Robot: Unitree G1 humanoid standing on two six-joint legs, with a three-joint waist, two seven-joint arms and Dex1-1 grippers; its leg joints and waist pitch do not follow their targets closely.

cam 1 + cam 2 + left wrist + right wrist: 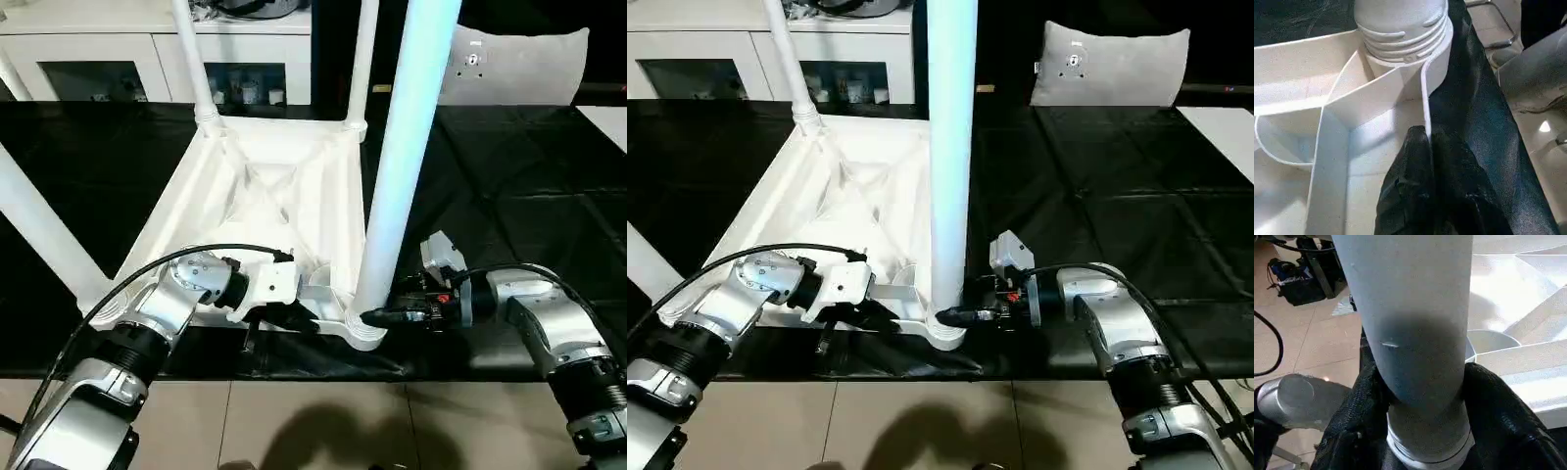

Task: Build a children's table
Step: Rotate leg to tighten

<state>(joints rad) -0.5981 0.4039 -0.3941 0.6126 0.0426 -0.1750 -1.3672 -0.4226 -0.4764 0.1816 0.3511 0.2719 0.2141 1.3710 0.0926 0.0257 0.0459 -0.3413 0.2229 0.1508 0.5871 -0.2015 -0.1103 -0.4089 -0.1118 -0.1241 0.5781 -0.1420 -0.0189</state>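
Note:
The children's table top (265,186) lies upside down on a black surface, ribbed underside up. White legs stand up from its corner sockets: two at the far corners (196,59) (361,59) and one at the left (39,235). The nearest leg (397,166) rises from the near right socket (361,331). My left gripper (294,318) is shut on the top's thin near rim (1425,98), just left of that socket. My right gripper (374,315) reaches in from the right, its black fingers (1493,411) pressed against both sides of the nearest leg's base (1420,382).
A white cabinet with glass doors (98,69) stands behind the table. A grey cushion (519,64) stands at the back right behind the black cover (509,215). Tiled floor (313,421) runs along the near edge, and a dark bag (1298,279) sits on it.

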